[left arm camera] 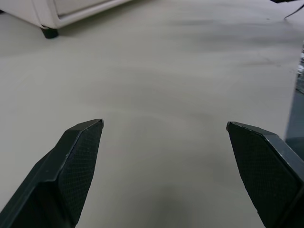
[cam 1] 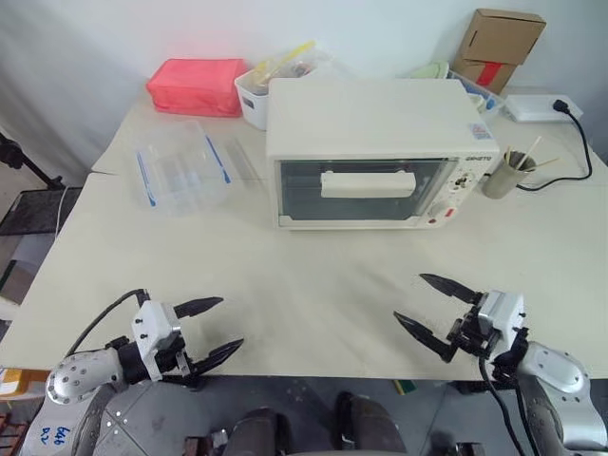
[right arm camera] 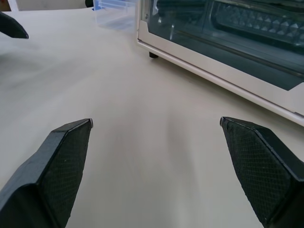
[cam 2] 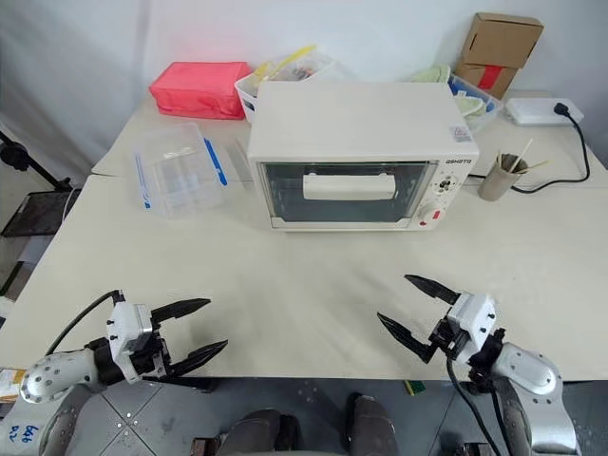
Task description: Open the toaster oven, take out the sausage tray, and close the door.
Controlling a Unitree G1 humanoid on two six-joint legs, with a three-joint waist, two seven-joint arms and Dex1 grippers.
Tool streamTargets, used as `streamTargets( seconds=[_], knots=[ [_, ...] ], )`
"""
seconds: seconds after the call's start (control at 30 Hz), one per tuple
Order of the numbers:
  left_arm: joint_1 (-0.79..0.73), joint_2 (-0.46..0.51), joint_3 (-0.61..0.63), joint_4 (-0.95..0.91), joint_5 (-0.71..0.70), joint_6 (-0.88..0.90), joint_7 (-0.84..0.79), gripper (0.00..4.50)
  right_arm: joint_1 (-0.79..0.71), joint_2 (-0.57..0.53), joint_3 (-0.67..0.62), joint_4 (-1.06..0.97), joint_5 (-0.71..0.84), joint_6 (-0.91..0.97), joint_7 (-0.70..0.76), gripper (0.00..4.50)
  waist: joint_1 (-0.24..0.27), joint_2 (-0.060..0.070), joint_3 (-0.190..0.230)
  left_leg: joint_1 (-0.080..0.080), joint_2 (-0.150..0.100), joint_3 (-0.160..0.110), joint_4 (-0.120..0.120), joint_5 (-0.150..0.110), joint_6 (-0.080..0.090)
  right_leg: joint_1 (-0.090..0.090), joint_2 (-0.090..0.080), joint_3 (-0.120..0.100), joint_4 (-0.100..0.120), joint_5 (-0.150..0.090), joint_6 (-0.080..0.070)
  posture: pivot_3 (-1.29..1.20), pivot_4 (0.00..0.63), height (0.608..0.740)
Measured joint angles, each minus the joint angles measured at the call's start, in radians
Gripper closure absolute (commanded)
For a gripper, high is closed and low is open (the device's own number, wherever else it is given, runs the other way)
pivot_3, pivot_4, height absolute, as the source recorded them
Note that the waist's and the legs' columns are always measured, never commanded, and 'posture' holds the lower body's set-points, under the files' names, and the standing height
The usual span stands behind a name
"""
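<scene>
The cream-white toaster oven [cam 1: 380, 142] stands at the middle back of the table, its glass door [cam 1: 361, 193] closed, the bar handle [cam 1: 368, 183] across it. Through the glass in the right wrist view a ridged metal tray [right arm camera: 259, 21] shows inside; I cannot make out a sausage. My left gripper [cam 1: 211, 330] hovers open over the table's near left edge, empty. My right gripper [cam 1: 432, 304] hovers open at the near right, empty, well short of the oven.
A clear plastic container with blue clips [cam 1: 180, 171] lies left of the oven. Behind are a red box [cam 1: 197, 85], a white bin [cam 1: 261, 90] and cardboard boxes [cam 1: 496, 47]. A cup of sticks [cam 1: 503, 176] and a black cable [cam 1: 570, 142] sit right of the oven.
</scene>
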Motion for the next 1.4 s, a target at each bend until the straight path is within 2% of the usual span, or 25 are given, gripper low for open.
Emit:
streamTargets(
  seconds=[0.13,0.3,0.47,0.7,0.9,1.07,1.13,1.2,1.4],
  knots=[
    [-0.021,0.001,0.002,-0.023,-0.020,0.032,0.027,0.13,-0.035,-0.001,0.003,0.002,0.029,0.055,0.005,0.00,-0.001,0.000,0.000,0.000,0.000,0.000,0.000,0.000,0.001,0.000,0.000,0.000,0.003,0.000,0.000,0.00,0.150,0.740],
    [-0.199,0.006,0.074,-0.064,-0.257,0.175,0.032,0.13,-0.219,-0.014,-0.009,-0.070,0.157,0.241,-0.068,0.00,-0.002,0.000,0.000,-0.001,0.001,-0.002,0.006,0.000,0.000,0.000,-0.001,0.000,0.008,0.000,0.000,0.00,0.150,0.740],
    [-0.307,0.037,0.111,-0.011,-0.387,0.294,0.022,0.13,-0.375,-0.046,-0.016,-0.051,0.240,0.423,-0.114,0.00,-0.002,0.000,0.000,-0.002,0.000,-0.002,0.007,-0.001,0.001,0.000,0.001,-0.002,0.008,0.000,-0.001,0.00,0.150,0.740],
    [-0.332,0.029,0.072,-0.025,-0.425,0.378,0.020,0.13,-0.535,-0.029,-0.004,0.078,0.197,0.436,-0.106,0.00,-0.003,0.000,0.000,-0.003,0.000,-0.002,0.009,-0.002,0.003,0.000,0.002,-0.004,0.008,0.000,0.000,0.00,0.150,0.740],
    [-0.317,0.009,0.064,-0.029,-0.425,0.398,0.045,0.13,-0.535,-0.011,0.010,0.068,0.164,0.395,-0.053,0.00,-0.003,0.000,0.000,-0.003,0.000,-0.001,0.009,-0.002,0.002,0.000,0.003,-0.004,0.008,0.000,0.000,0.00,0.150,0.740],
    [-0.372,-0.022,0.069,-0.004,-0.432,0.421,0.096,0.13,-0.437,-0.044,0.025,-0.011,0.126,0.360,0.016,0.00,-0.008,0.000,0.000,-0.003,0.002,0.001,0.009,-0.002,0.002,-0.001,0.005,-0.004,0.008,0.000,0.000,0.00,0.150,0.740],
    [-0.428,-0.029,0.077,0.032,-0.440,0.430,0.113,0.47,-0.393,-0.049,0.035,-0.028,0.105,0.339,0.043,0.00,-0.007,0.000,0.000,-0.002,0.002,0.001,0.009,-0.002,0.001,-0.001,0.006,-0.004,0.009,0.000,0.000,0.00,0.150,0.740],
    [-0.495,-0.047,0.078,0.077,-0.443,0.432,0.129,0.99,-0.364,-0.050,0.041,-0.027,0.083,0.311,0.062,0.00,-0.004,0.000,0.000,-0.002,0.002,0.003,0.009,-0.001,0.001,-0.001,0.007,-0.004,0.009,0.000,0.000,0.00,0.150,0.740],
    [-0.724,-0.115,-0.014,0.259,-0.352,0.416,0.146,2.95,-0.362,-0.053,0.038,-0.012,0.031,0.238,0.079,0.00,0.000,0.000,0.000,-0.002,0.001,0.003,0.010,-0.001,0.001,-0.001,0.010,-0.007,0.010,0.000,0.000,0.00,0.150,0.740]
  ],
)
